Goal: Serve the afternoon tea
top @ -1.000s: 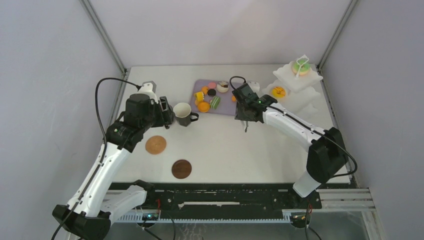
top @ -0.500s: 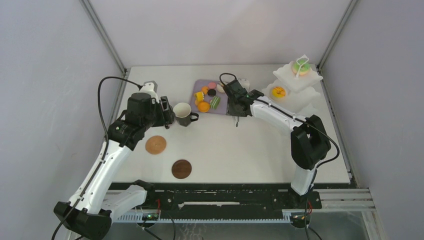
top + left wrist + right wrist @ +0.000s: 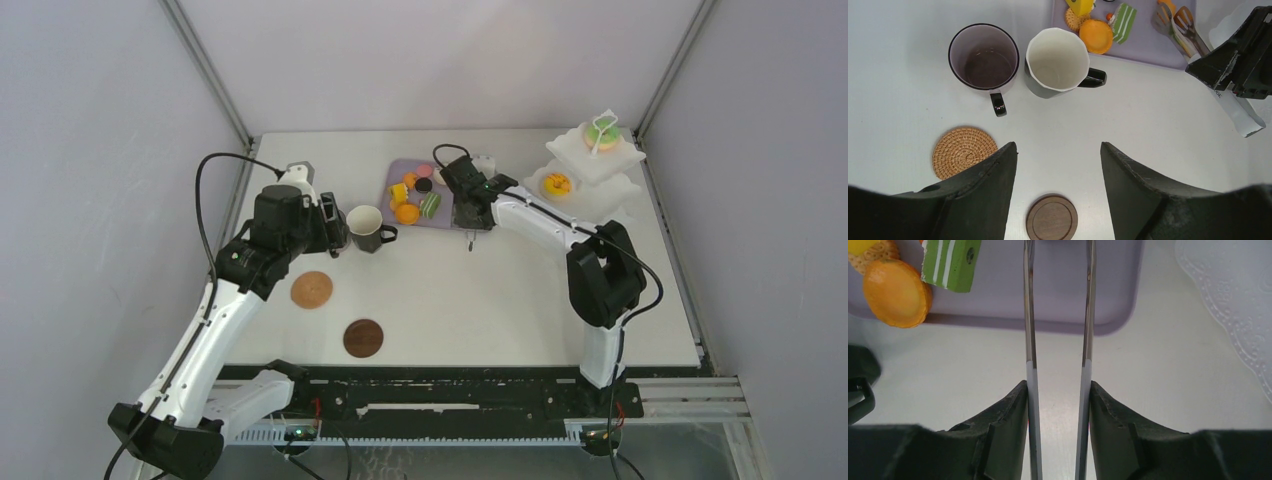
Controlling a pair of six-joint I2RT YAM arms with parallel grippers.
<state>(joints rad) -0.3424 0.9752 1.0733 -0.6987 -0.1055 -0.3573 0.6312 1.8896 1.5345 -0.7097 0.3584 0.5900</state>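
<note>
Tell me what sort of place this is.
Likely a robot lab test cell, not a tearoom: bare grey wall panels box in a white table, with a black rail along its near edge.

Left wrist view: mauve mug (image 3: 983,56), dark handle; at its 3 o'clock dark mug (image 3: 1058,60), white inside. Woven coaster (image 3: 964,151) tan, spiral weave; wood coaster (image 3: 1052,218) dk brown. Tray (image 3: 1058,285) lilac; macaron (image 3: 896,292) orange; sweet (image 3: 951,262) green w/ white stripes. Tongs (image 3: 1029,315) silver.
</note>
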